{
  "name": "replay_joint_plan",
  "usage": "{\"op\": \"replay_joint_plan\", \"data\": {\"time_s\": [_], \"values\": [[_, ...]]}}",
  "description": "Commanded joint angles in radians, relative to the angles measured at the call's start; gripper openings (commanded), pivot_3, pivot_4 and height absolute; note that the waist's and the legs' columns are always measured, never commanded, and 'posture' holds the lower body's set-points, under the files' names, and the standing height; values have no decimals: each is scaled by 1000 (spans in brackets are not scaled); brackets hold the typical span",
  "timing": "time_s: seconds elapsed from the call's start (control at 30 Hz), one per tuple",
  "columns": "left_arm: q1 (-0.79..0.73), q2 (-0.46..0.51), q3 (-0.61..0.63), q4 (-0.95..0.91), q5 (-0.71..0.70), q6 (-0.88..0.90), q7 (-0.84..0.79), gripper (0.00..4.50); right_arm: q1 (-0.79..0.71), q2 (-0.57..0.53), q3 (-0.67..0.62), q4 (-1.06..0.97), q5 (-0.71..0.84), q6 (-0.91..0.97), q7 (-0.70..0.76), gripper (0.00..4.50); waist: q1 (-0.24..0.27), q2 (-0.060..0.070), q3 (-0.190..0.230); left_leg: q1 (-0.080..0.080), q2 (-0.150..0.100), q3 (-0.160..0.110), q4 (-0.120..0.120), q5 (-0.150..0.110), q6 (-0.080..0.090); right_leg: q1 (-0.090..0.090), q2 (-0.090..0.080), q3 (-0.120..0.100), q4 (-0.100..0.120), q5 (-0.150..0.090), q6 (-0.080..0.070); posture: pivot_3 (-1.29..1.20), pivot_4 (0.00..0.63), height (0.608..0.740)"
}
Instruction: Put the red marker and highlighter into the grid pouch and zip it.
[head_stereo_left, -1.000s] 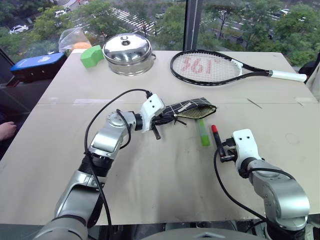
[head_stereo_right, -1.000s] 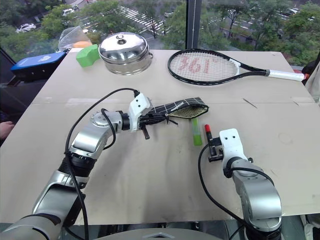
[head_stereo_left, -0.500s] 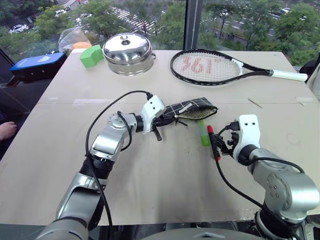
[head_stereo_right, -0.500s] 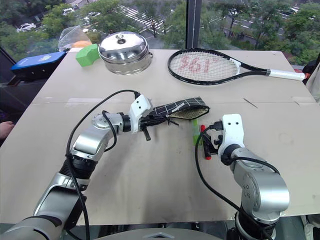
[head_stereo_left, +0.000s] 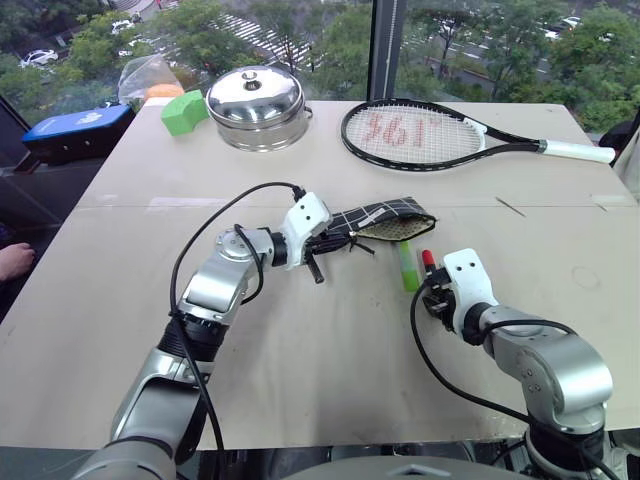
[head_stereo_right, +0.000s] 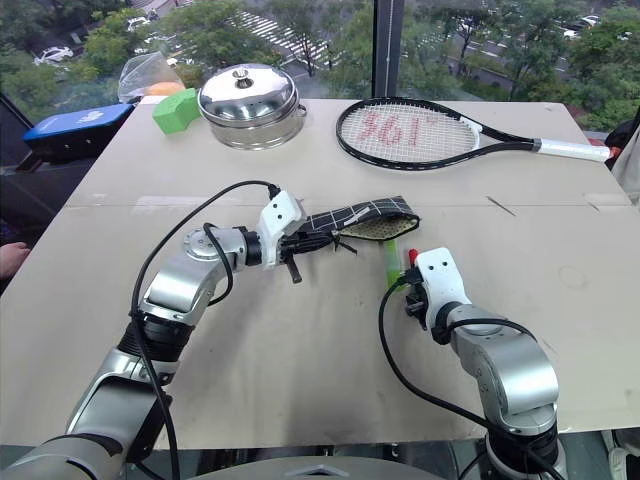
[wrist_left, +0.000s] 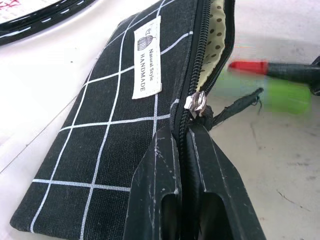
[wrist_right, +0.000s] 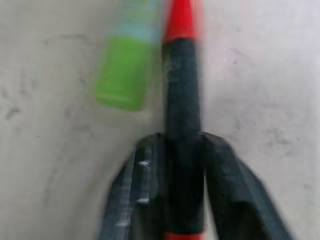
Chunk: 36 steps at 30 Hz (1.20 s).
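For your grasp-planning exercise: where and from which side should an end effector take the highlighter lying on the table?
Grip the highlighter across its chunky green body, from above. It lies flat, the marker close alongside and the pouch at its far end, so low side approaches look crowded.

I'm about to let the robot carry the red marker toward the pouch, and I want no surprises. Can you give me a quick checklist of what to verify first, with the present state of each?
1. Right pincer shut on the red marker: ok, the barrel sits between its fingers.
2. Left pincer clamping the grid pouch at the zipper edge: ok.
3. Pouch mouth open: ok, the dotted lining shows.
4. Highlighter lying on the table beside the marker: ok.
5. Marker cap pointing toward the pouch: ok.
6. Mouth wide enough for the marker: cannot tell.
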Motion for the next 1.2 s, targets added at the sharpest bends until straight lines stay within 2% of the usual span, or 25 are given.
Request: {"op": "replay_joint_plan", "data": {"time_s": [0.03, 0.13, 0.3, 0.4, 0.43, 0.5, 0.63, 0.73, 0.87, 0.93, 0.97, 1.03, 1.17, 1.2], "values": [[-5, -1, 17, -40, -13, -7, -3, 0, 4, -52, -42, -27, 10, 11, 6, 255, 1, 0, 0, 0, 0, 0, 0, 0, 0, 0, 0, 0, 0, 0, 0, 0, 150, 740], [-9, -6, 16, -44, -16, -1, -3, 0, -10, -172, -88, -119, 62, 11, 81, 255, 2, 2, 2, -1, -1, 0, 0, 0, 0, 0, -1, 0, -1, 0, 0, 0, 150, 740], [-19, -14, 8, -37, -15, -1, -8, 0, -72, -590, -68, -229, 162, -24, 254, 254, -2, 4, 3, 0, -1, 0, -1, 0, 1, 0, 0, 0, -2, 0, 0, 0, 150, 740], [-28, -22, -1, -34, -11, -3, -13, 0, -206, -802, 65, -203, 160, -156, 322, 254, -7, 4, 4, 0, 0, -1, -2, 0, 1, 0, 1, 1, -1, 0, 0, 0, 150, 740], [-31, -26, -4, -34, -10, -3, -15, 0, -270, -836, 131, -180, 151, -194, 337, 254, -8, 5, 6, 0, 0, -1, 0, 0, 1, 0, 2, 1, -1, 0, 0, 0, 150, 740], [-37, -31, -8, -38, -9, -3, -18, 0, -367, -873, 248, -138, 128, -254, 358, 254, -10, 4, 6, 0, 1, -2, -2, 0, 1, -1, 2, 2, -1, 0, 0, 0, 150, 740], [-39, -33, -17, -49, -4, -10, -29, 0, -511, -880, 438, -17, 40, -366, 389, 254, -9, 3, 6, 0, 1, -2, -1, 0, 0, -1, 1, 3, -1, 0, 0, 0, 150, 740], [-35, -34, -20, -64, -4, -11, -34, 0, -603, -859, 559, 89, -41, -449, 427, 254, -4, 3, 6, -1, 0, 0, 0, 2, -3, -1, 0, 5, -2, 0, 0, 0, 150, 740], [-14, -26, -39, -103, 8, -33, -45, 0, -739, -745, 716, 314, -186, -615, 485, 254, -5, 3, 7, -1, 0, 2, 1, 2, -3, -2, 0, 5, -2, 0, 0, 0, 150, 740], [-5, -25, -42, -119, 8, -29, -40, 0, -768, -657, 706, 415, -190, -673, 504, 1275, -6, 3, 7, 0, 0, 3, 1, 2, -3, -2, 0, 5, -1, 0, 0, 0, 150, 740], [-2, -25, -41, -125, 7, -24, -36, 0, -773, -639, 711, 446, -205, -698, 521, 1596, -6, 3, 7, -1, 0, 2, 1, 2, -4, -2, 1, 5, -1, 0, 0, 0, 150, 740], [3, -21, -32, -130, 4, -12, -26, 0, -765, -600, 677, 481, -210, -709, 534, 2550, 1, 3, 7, -1, 0, 1, 0, 2, -4, -2, 1, 5, -1, 0, 0, 0, 150, 740], [3, -7, 7, -114, -8, 24, -1, 0, -706, -527, 433, 412, -48, -568, 589, 4400, 0, 3, 7, -2, 0, 1, 1, 2, -4, -1, 0, 1, -1, 0, 0, 0, 150, 740], [-1, -3, 20, -101, -9, 31, 8, 0, -689, -501, 344, 380, 14, -502, 605, 4400, 0, 3, 7, -2, 0, 1, 1, 2, -4, -1, 0, 1, -1, 0, 0, 0, 150, 740]]}}
